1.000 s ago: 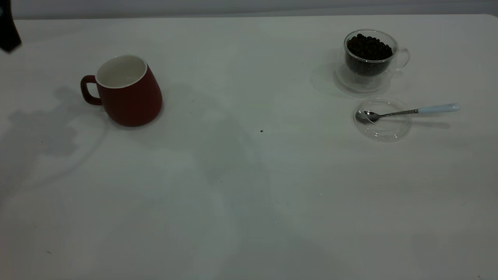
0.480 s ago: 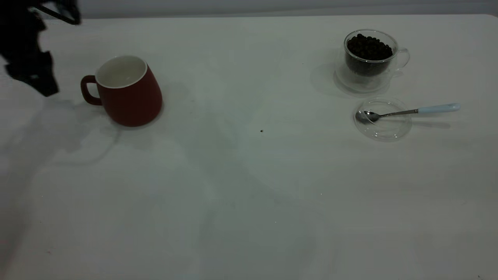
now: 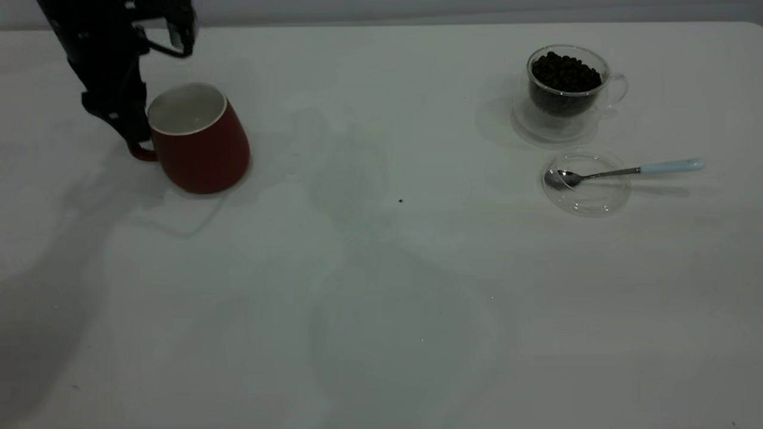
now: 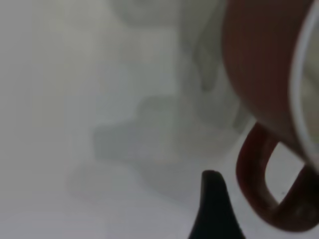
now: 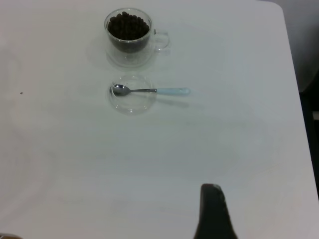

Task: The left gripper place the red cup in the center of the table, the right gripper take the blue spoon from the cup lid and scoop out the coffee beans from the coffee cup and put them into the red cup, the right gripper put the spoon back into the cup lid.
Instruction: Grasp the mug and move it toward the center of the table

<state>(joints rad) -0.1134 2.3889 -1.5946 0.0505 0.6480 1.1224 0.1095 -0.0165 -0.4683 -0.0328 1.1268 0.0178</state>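
The red cup [image 3: 199,143] stands at the table's [image 3: 381,286] left, its handle [image 3: 142,154] pointing left. My left gripper [image 3: 126,125] has come down right at that handle and hides its upper part. In the left wrist view the black gripper tip [image 4: 212,211] sits just beside the handle loop [image 4: 259,189], a small gap apart. The coffee cup [image 3: 614,89], full of coffee beans [image 3: 565,72], stands at the far right. In front of it lies the cup lid [image 3: 590,199] with the blue spoon [image 3: 670,166], bowl on the lid. The right gripper [image 5: 212,214] hangs well back from them.
A tiny dark speck [image 3: 400,201] lies near the table's middle. The white tabletop stretches between the red cup and the glass cup. The table's right edge [image 5: 294,99] shows in the right wrist view.
My left arm has swung in from the far left edge and come down to the red cup's handle. The cup, glass cup, lid and spoon have not moved.
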